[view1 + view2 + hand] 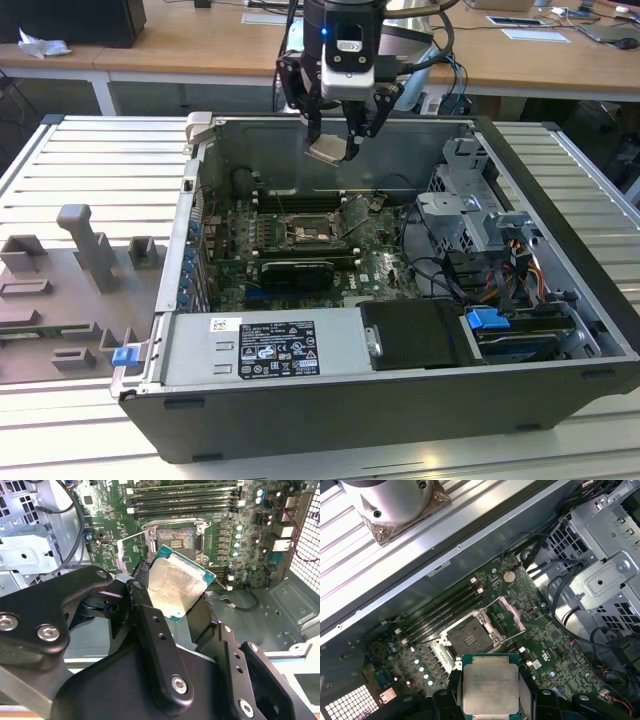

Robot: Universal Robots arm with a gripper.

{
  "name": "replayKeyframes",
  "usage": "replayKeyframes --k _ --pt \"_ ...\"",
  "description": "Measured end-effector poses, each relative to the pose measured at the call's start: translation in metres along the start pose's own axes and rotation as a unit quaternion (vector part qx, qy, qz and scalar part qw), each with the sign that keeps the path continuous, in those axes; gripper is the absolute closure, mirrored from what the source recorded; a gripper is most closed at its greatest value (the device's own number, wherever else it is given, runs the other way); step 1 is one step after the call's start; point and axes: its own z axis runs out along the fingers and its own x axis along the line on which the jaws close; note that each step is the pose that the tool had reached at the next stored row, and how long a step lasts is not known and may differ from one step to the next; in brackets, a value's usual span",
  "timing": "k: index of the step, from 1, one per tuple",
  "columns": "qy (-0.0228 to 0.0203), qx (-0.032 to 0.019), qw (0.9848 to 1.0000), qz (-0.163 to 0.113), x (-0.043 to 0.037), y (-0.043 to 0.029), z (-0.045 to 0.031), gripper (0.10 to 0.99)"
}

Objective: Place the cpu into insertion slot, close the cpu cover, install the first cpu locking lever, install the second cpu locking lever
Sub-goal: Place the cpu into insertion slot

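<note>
My gripper (335,148) hangs above the open computer case, shut on the cpu (328,151), a flat square chip with a dull silver face and a green edge. In both wrist views the black fingers (142,587) (451,692) clamp the cpu (177,587) (490,685) by two opposite sides. Below it, on the green board, the insertion slot (305,232) (175,542) (470,639) lies bare. The cpu cover (509,614) (129,552) is swung up beside the slot. The chip is held well above the slot and apart from it.
Long black memory slots (300,200) run just behind the socket, and a black graphics card (295,272) lies in front of it. A metal drive cage (470,210) with cables stands at the exterior view's right. The power supply (265,345) spans the near wall. A grey fixture tray (70,290) sits outside the case.
</note>
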Motion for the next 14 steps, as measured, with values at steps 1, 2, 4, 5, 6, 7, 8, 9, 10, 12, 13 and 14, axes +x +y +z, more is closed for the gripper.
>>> replayKeyframes --k 1,2,4,5,6,7,8,9,10,12,13,14 --pt "-0.0001 0.0 1.0 0.001 0.0 0.0 0.0 0.545" --pt "-0.0003 0.0 1.0 0.004 0.0 0.0 0.0 0.545" --pt "-0.0006 -0.0001 1.0 0.007 0.0 0.0 0.0 0.545" --pt "-0.0007 -0.0002 1.0 0.008 0.0 0.0 0.0 0.545" --pt "-0.0009 -0.0002 1.0 0.01 0.0 0.0 0.0 0.545" --pt "-0.001 -0.0002 0.9999 0.011 0.0 0.0 0.0 0.545" --pt "-0.0011 -0.0002 0.9999 0.013 0.0 0.0 0.0 0.545" --pt "-0.0014 -0.0003 0.9999 0.015 0.0 0.0 0.0 0.545" --pt "-0.0017 -0.0004 0.9998 0.019 0.0 0.0 0.0 0.545" --pt "-0.0023 -0.0005 0.9997 0.025 0.0 0.0 0.0 0.545" --pt "-0.0025 -0.0006 0.9996 0.028 0.0 0.0 0.0001 0.545" --pt "-0.0029 -0.0006 0.9995 0.032 0.0 0.0 0.0001 0.545"
